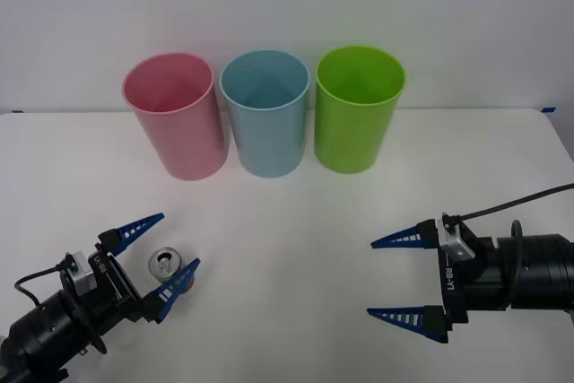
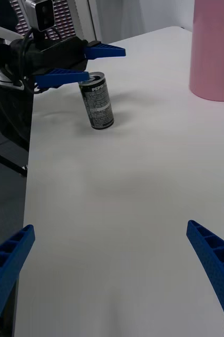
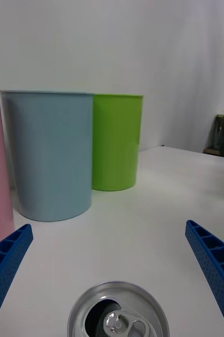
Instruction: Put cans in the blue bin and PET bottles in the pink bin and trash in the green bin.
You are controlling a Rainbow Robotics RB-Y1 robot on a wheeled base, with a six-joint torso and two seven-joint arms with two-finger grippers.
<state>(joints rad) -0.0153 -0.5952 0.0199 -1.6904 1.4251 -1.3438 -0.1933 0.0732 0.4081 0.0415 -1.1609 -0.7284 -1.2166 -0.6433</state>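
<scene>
A small drink can [image 1: 165,264] stood upright on the white desk [image 1: 296,248] near the robot's left front, flanked by the blue ribbed fingers of the left tool [image 1: 154,257], which was spread wide at about the height of the can's top without pinching it; whether a finger brushed the can could not be told. The placement suggested an approach to a side grasp, but still too high to close on the body below the silver top. Across the back of the desk the three bins stood in a close row, rims up and open to receive: the pink bin [image 1: 174,114] at the left, the blue bin [image 1: 265,112] in the middle and the green bin [image 1: 358,107] at the right. The blue bin, the can's proper destination, lay well apart from it. The right tool [image 1: 399,280] hovered over the bare desk at the right, fingers wide apart and holding nothing, apparently waiting clear of the work.
</scene>
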